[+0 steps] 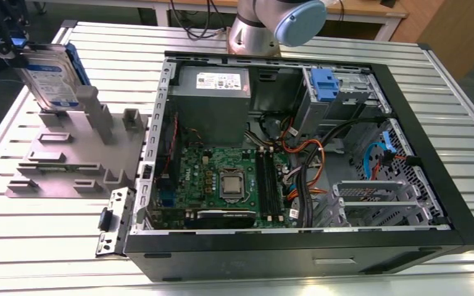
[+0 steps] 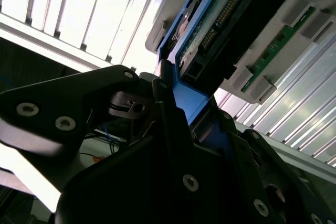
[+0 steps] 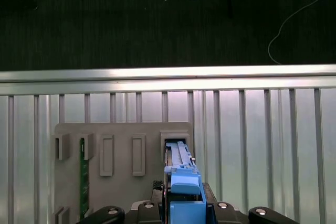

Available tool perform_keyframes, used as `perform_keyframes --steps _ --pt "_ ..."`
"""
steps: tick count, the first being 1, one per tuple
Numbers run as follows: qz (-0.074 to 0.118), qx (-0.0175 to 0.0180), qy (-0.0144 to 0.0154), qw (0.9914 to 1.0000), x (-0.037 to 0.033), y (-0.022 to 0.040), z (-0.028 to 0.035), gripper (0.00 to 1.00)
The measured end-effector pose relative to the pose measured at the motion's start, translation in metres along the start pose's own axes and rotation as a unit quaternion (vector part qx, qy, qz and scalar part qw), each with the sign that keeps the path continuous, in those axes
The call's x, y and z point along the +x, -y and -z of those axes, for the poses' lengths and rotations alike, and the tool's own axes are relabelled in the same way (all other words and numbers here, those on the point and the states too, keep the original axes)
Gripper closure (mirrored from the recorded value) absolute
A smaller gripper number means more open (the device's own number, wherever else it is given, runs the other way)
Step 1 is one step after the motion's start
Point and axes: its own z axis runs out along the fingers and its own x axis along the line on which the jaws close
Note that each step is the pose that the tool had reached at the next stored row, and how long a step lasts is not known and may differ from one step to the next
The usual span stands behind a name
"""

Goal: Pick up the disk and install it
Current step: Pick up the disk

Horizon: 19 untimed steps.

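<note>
The disk [image 1: 49, 80], a silver drive with a white-and-blue label in a blue carrier, stands on edge at the exterior view's upper left. Its lower end is at a slot of the grey holder block [image 1: 64, 166]. My gripper [image 1: 10, 48] is at the disk's top end and is shut on the blue handle. In the first wrist view the blue carrier [image 3: 181, 174] runs from between my fingers [image 3: 184, 203] into a holder slot. In the second wrist view the disk's circuit-board side [image 2: 231, 19] extends out from my gripper [image 2: 178, 108].
An open black computer case [image 1: 434, 185] lies on the slatted metal table, to the exterior view's right of the holder. Inside it are a grey power-supply box [image 1: 212, 83], a blue bracket [image 1: 323, 83] in the drive bay, and cables. A green board [image 3: 83, 177] stands in another holder slot.
</note>
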Motion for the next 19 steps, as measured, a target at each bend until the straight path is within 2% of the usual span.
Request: perform_keyframes --steps 19 --pt "0.000 0.0000 0.0000 1.00000 0.0000 0.0000 0.0036 0.64"
